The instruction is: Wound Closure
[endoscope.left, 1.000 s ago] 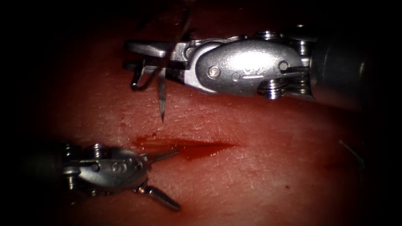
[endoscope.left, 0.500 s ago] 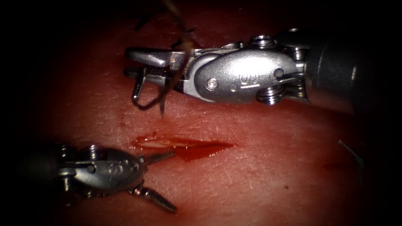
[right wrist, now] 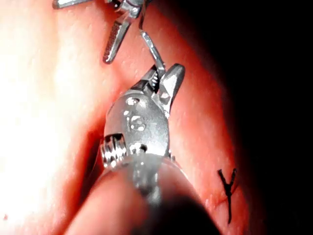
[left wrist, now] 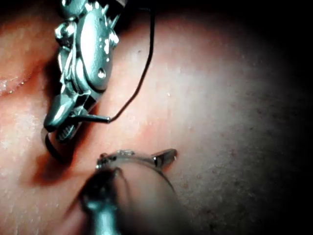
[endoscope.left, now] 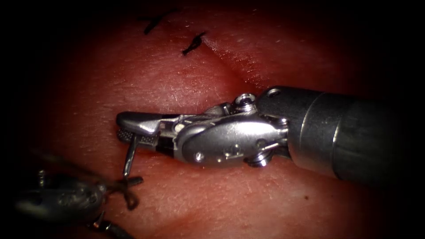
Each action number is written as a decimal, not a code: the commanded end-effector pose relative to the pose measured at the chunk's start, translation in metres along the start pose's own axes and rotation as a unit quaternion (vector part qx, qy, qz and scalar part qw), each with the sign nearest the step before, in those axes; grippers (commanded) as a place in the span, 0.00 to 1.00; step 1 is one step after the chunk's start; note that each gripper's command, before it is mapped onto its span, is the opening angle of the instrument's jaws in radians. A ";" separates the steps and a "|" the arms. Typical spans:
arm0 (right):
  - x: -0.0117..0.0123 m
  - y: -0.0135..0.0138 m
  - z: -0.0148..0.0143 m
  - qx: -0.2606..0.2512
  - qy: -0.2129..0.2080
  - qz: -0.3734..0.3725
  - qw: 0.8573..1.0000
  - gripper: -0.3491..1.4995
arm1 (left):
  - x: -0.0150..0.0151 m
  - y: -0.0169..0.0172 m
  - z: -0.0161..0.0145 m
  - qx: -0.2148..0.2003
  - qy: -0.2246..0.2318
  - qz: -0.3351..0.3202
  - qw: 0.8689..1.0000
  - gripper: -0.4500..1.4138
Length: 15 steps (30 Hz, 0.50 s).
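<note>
Overall, one needle (endoscope.left: pixel 129 160) gripped by right tool (endoscope.left: pixel 133 131), left tool (endoscope.left: pixel 121 204) spread empty, two cut ends (endoscope.left: pixel 193 44).

The left end effector (endoscope.left: pixel 116 200) is blurred and cut off by the endoscope view's lower edge, while the right end effector (endoscope.left: pixel 133 131) hides part of the needle (endoscope.left: pixel 129 157), its tip untraceable.

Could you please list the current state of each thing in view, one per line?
Right claw: shut on the needle.
Left claw: open, holding nothing.
Needle: held in the right claw, hanging down toward the tissue; whether its tip is in cannot be told.
Thread: slack, trailing from the needle.
Tissue: cut ends of thread lie on it.
</note>
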 end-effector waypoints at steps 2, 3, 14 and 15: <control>-0.0009 -0.0010 -0.0006 0.004 -0.004 0.008 1.000 0.00 | -0.0001 0.0000 0.0004 -0.001 -0.001 0.001 1.000 0.65; -0.0010 -0.0012 -0.0009 0.003 -0.007 0.010 1.000 0.00 | -0.0001 -0.0001 0.0004 -0.002 -0.001 0.001 1.000 0.65; -0.0028 0.0004 -0.0026 -0.037 -0.022 0.081 0.996 0.00 | -0.0001 0.0008 0.0015 -0.020 0.000 0.007 1.000 0.65; -0.0027 0.0009 -0.0025 -0.040 -0.026 0.087 0.995 0.00 | -0.0004 0.0010 0.0019 -0.025 0.000 0.008 1.000 0.65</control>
